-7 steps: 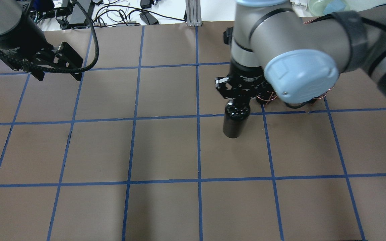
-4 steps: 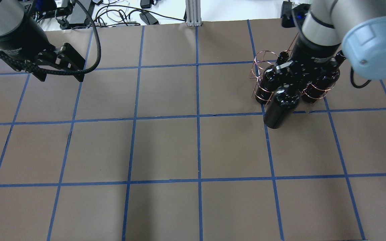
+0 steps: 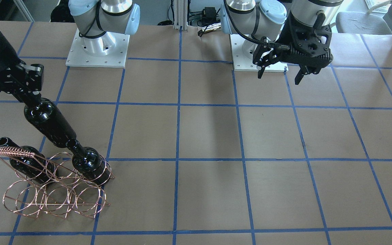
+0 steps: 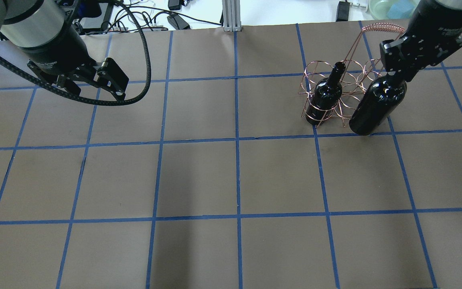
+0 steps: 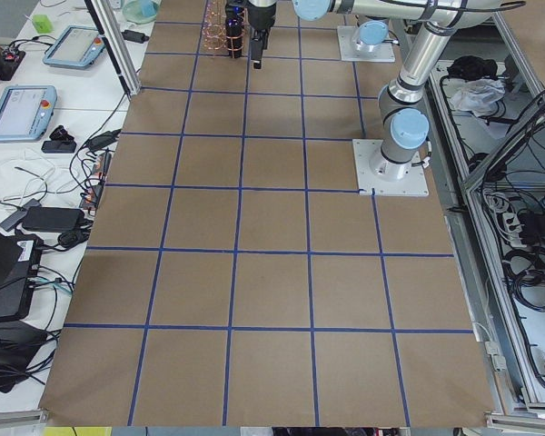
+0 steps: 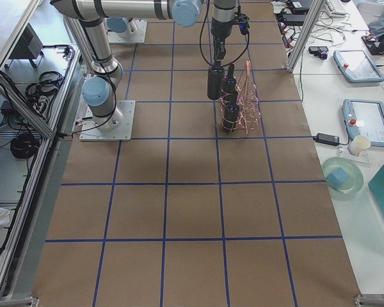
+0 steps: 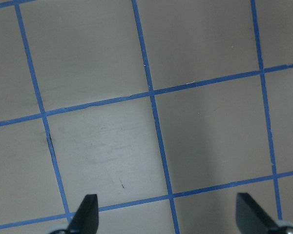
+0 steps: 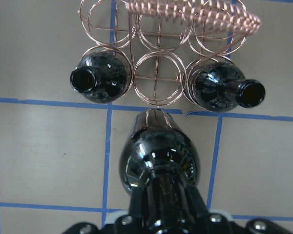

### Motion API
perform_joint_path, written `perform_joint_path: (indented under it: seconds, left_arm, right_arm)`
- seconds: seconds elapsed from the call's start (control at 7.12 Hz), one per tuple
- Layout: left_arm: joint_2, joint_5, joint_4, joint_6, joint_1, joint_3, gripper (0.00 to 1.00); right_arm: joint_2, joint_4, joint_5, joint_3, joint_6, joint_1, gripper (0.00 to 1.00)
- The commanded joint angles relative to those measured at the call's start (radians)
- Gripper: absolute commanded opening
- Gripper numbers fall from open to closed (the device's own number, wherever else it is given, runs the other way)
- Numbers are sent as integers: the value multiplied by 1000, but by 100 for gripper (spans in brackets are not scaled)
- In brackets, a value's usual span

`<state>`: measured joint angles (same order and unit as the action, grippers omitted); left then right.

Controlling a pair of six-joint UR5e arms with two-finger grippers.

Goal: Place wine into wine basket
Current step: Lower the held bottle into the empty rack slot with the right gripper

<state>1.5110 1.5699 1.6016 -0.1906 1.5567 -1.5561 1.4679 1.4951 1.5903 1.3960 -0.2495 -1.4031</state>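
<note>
My right gripper [image 4: 400, 73] is shut on the neck of a glossy black wine bottle [image 4: 376, 107] and holds it upright above the table. The bottle hangs on the robot's side of the copper wire wine basket [image 4: 313, 75]. In the right wrist view the held bottle [image 8: 158, 163] is just short of the empty middle ring [image 8: 156, 80]. Two look-alike bottles [image 8: 100, 78] [image 8: 219, 88] stand in the outer rings. In the front view the held bottle [image 3: 49, 122] is above the basket [image 3: 53, 199]. My left gripper [image 4: 94, 86] is open and empty, far left.
The basket's coil-wrapped handle [image 4: 380, 27] rises over its far side, close to my right wrist. Cables and boxes [image 4: 142, 18] lie beyond the table's far edge. The brown table with blue tape lines [image 4: 237, 176] spreads between the two arms.
My right arm has carried the bottle from the table's middle to the right, up to the basket. My left arm has shifted a little to the right, still open.
</note>
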Motion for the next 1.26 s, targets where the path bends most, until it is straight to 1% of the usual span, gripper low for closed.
perform_joint_path:
  seconds: [0.0,0.14,0.42,1.12]
  left_arm:
    - [-9,1,11,2,-9,2,100]
    - [-14,-5,35,41,-10,2,100]
    - [-14,2,31,71,-10,-1,100]
    - [-14,2,54,74,-17,-4,100]
  right_arm:
    - [-73,58,-4,-48,-10,1,20]
    - [-86,83,-6,-48,-11,1,20]
    - [-113,118,-7,-48,-14,1,20]
    - [-124,116,-12,-37,-13,-2,20]
